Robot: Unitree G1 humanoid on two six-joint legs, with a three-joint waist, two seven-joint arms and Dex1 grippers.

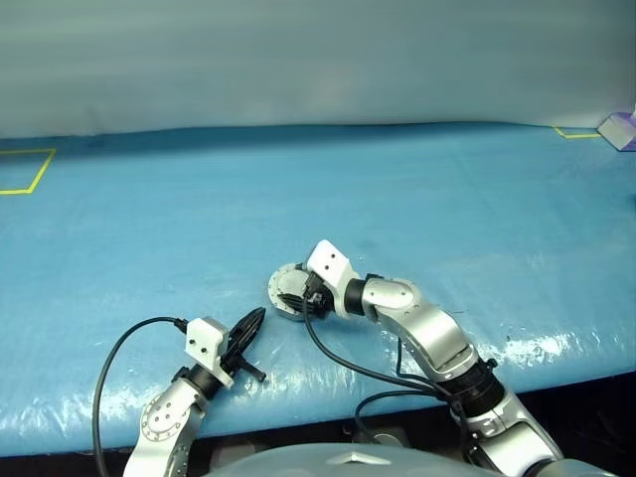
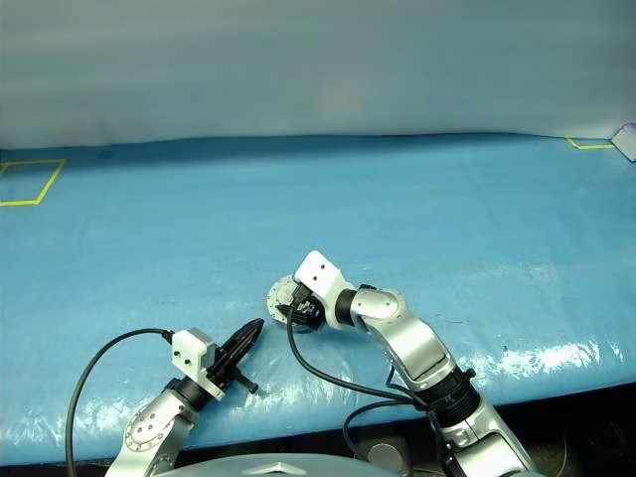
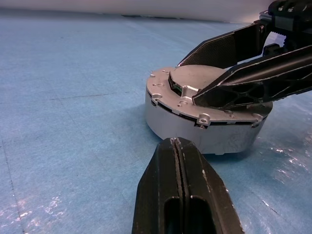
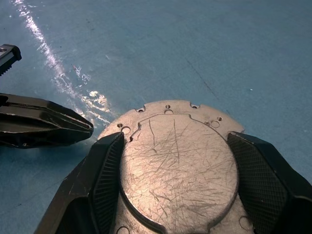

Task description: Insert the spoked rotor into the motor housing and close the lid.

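Closest to me, the left tool hangs low over the near part of the table, its two black fingers pressed flat together with nothing between them. It points at the motor housing, stopping just short of its near side; my guess is it waits there as a backstop in case the puck slides.

Housing sits flat on the blue table cover, well in from the near edge. Lid is down on top: plain scratched grey face up, raised centre showing, small screw holes round the flange. From outside it reads as one closed grey puck.

Right tool comes in from the housing's far-right side, angled downward. Its jaws stand wide and straddle the lid's raised centre, one pad on each side; whether they are actually pressing I cannot tell. Likely seating or checking the lid.

Rotor: presumably inside already, judging by the lid lying flush.

Count: one housing, one lid, two tools. One pale boxy thing far off past the housing, at the table's far right corner.
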